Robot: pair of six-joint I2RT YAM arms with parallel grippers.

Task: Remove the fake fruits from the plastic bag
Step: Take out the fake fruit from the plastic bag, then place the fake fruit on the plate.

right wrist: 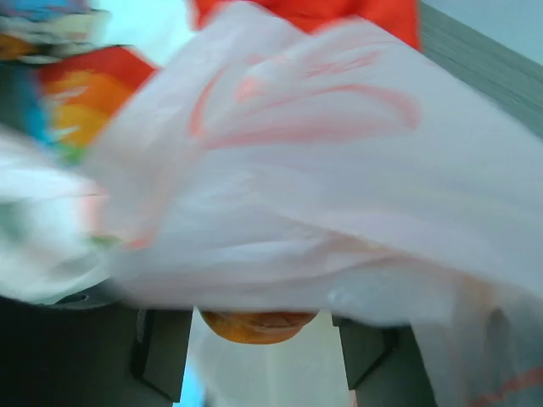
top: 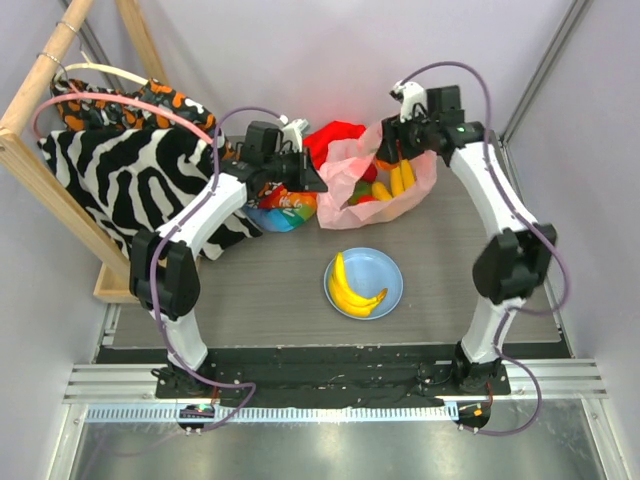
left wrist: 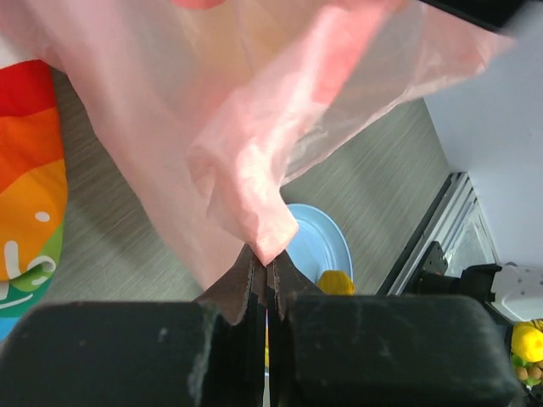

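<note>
**Asker:** Where does the plastic bag (top: 375, 175) sit?

**Me:** At the far middle of the tabletop (top: 250, 290), between my 2 arms, with its mouth gaping upward. A red cloth (top: 335, 135) lies behind it. A rainbow cloth (top: 285, 210) lies just beside it, on its left.

**Asker:** Your left claw (left wrist: 265, 259)?

**Me:** Pressed together on a fold of the pink film at the bag's left rim. The film rises straight out from between the fingers (left wrist: 242, 288).

**Asker:** And the right claw (right wrist: 261, 315)?

**Me:** It is down in the bag's mouth with its fingers apart and an orange fruit (right wrist: 259, 326) between them. I cannot tell whether the pads press it. The film drapes over most of my wrist view, and it is blurred.

**Asker:** Which fruit is out of the bag?

**Me:** 1 plated bunch (top: 355, 290) of yellow bananas lies on the light-blue plate (top: 395, 275), near the tabletop's middle and well apart from the bag. A 2nd one, the bagged bunch (top: 402, 178), shows inside the bag just under my right claw.

**Asker:** Any writing?

**Me:** There are white marks on the rainbow cloth at the edge of my left wrist view. Too little of them shows to read.
</note>
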